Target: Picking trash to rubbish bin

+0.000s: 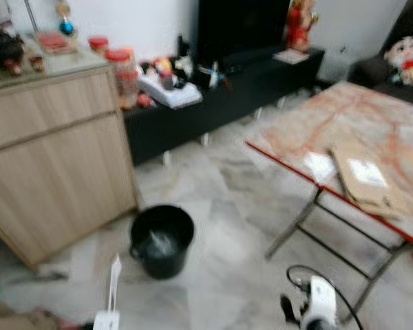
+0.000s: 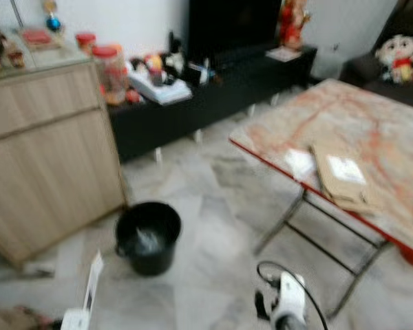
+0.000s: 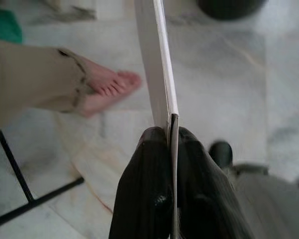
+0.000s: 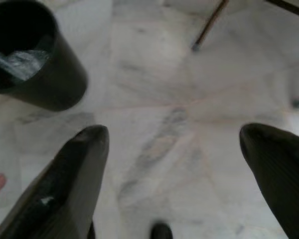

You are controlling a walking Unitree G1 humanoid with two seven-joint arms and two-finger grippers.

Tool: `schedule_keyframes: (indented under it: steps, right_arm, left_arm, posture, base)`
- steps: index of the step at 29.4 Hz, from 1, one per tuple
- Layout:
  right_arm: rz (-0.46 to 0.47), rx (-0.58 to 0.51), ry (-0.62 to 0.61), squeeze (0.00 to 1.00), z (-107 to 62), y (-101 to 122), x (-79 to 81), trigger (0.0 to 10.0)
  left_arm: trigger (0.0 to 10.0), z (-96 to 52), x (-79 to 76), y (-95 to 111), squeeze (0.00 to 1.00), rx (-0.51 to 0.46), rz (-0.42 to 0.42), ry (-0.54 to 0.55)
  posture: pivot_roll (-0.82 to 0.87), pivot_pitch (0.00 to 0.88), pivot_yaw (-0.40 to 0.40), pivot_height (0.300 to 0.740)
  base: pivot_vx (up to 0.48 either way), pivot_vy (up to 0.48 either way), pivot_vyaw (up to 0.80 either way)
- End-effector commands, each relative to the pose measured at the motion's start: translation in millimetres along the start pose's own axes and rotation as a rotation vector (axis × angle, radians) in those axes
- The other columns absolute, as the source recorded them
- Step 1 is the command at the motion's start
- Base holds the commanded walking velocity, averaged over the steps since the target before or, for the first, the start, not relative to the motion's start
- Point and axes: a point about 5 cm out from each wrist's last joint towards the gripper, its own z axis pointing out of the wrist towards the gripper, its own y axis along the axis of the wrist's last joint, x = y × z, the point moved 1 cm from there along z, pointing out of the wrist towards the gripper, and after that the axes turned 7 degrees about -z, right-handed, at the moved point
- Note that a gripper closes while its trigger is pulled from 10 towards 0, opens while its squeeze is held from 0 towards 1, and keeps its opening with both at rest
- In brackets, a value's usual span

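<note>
Holding left hand (image 3: 172,149) clamped on thin white card (image 1: 114,275) near bin (image 1: 162,239); right hand (image 4: 174,144) spread, empty. Risk: card tips past rim, blur spoils my aim.

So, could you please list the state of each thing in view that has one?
Left gripper: shut on the white card, held edge-on.
Right gripper: open, holding nothing, above the floor.
Black bin: upright, uncovered, clear plastic inside.
Cardboard pieces: lying flat on the marble table.
</note>
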Motion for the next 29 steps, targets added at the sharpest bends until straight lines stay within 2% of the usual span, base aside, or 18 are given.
schedule_keyframes:
  steps: [1,13,15,17,29]
  right_arm:
    - [0.019,0.020,-0.036,0.00,-3.6,-7.5,-13.0,10.0]
    - [0.002,0.008,-0.023,0.00,-3.0,-4.0,-12.2,10.0]
    - [-0.001,0.004,-0.022,0.00,-2.9,-3.7,-11.8,10.0]
    - [0.010,0.003,-0.025,0.00,-2.8,-3.5,-11.7,10.0]
    - [0.047,-0.011,-0.020,0.00,-2.3,-0.3,-12.1,10.0]
  left_arm:
    - [10.0,-1.5,-9.0,-1.5,0.00,-0.002,-0.002,-0.020]
    - [10.0,-1.7,-10.9,-1.0,0.00,-0.007,0.002,-0.026]
    - [10.0,-1.7,-11.2,-0.9,0.00,-0.008,0.003,-0.027]
    - [10.0,-1.7,-11.7,-0.2,0.00,-0.010,0.004,-0.028]
    - [10.0,-0.9,-10.8,3.0,0.00,-0.024,0.010,-0.028]
  posture:
    - [-0.02,0.055,-0.082,0.740]
    - [-0.02,0.048,-0.077,0.740]
    - [-0.02,0.044,-0.076,0.740]
    - [-0.02,0.044,-0.076,0.740]
    - [-0.02,0.027,-0.070,0.740]
  base:
    - [0.277,0.000,0.00]
    - [0.280,0.000,0.00]
    - [0.279,0.000,0.67]
    - [0.281,0.000,0.73]
    - [0.280,0.000,0.00]
